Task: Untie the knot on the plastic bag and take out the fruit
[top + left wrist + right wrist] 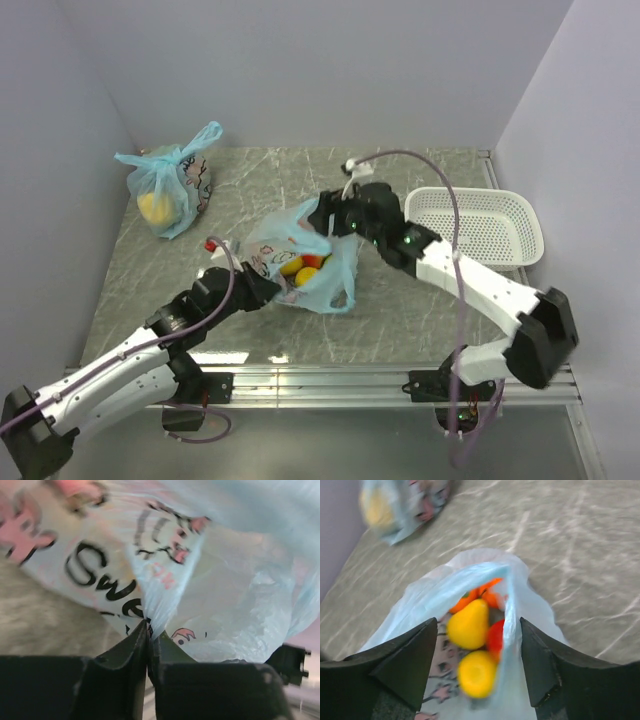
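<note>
1. The plastic bag (325, 290) lies in the middle of the worktop (400, 320). It is thin light-blue film with dark cartoon print, and its mouth gapes open.
2. The fruit (468, 625) sits inside the bag and shows through the open mouth: a yellow pear-shaped one, a round yellow one nearer, a red one to their right and orange ones behind, all somewhat blurred.
3. The left gripper (148, 630) is at the bag's near-left side, its jaws pressed together on a fold of the printed film.
4. The right gripper (479, 625) hangs over the bag's mouth with its jaws spread wide and nothing held. An edge of film runs up between them.
5. A second blue bag (170, 190), knotted at the top with a yellow lump showing through, stands at the far left, well apart.
6. A white perforated basket (480, 225) rests at the far right.
</note>
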`<state>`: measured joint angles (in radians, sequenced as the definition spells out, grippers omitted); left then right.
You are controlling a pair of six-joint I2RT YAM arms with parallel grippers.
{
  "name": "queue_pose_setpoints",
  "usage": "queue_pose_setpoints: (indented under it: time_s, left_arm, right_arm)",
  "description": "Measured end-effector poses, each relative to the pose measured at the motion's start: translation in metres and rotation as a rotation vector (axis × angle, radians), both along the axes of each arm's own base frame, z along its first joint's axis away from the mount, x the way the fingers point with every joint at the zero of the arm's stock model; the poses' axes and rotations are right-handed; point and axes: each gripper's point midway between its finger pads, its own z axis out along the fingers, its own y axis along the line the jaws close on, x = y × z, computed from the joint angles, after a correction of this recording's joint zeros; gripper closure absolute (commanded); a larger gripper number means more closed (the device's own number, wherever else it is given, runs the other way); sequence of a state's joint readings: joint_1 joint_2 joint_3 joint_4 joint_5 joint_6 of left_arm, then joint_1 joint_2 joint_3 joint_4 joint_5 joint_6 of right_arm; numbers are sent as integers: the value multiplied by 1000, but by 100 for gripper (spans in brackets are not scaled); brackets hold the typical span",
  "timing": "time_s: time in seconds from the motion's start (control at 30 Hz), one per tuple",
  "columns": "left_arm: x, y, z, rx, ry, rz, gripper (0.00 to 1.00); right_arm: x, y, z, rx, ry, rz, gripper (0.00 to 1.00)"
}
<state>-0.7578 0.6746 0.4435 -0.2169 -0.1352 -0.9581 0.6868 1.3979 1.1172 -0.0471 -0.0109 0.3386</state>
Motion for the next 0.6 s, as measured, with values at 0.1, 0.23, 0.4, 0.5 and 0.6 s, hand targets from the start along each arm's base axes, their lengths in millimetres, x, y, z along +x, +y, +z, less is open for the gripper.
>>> queue_pose_setpoints:
  time_s: [0.1, 0.23, 0.4, 0.5, 0.6]
  left_arm:
    - [-14, -20, 2, -8, -8, -73, 81]
    - [-26, -35, -8, 21, 5, -116, 54]
    - [-34, -43, -7, 55, 5, -114, 17]
    - [-38, -44, 10, 70, -26, -105, 1]
    - [-37, -39, 27, 81, -57, -78, 1]
  right_arm:
    - [-53, 11, 17, 1, -54, 60, 25]
    - [-74, -8, 25, 18, -93, 1, 24]
    - [-78, -38, -11, -62, -48, -99, 22]
    - [-80, -52, -24, -113, -30, -137, 21]
    - [-80, -63, -20, -118, -42, -175, 22]
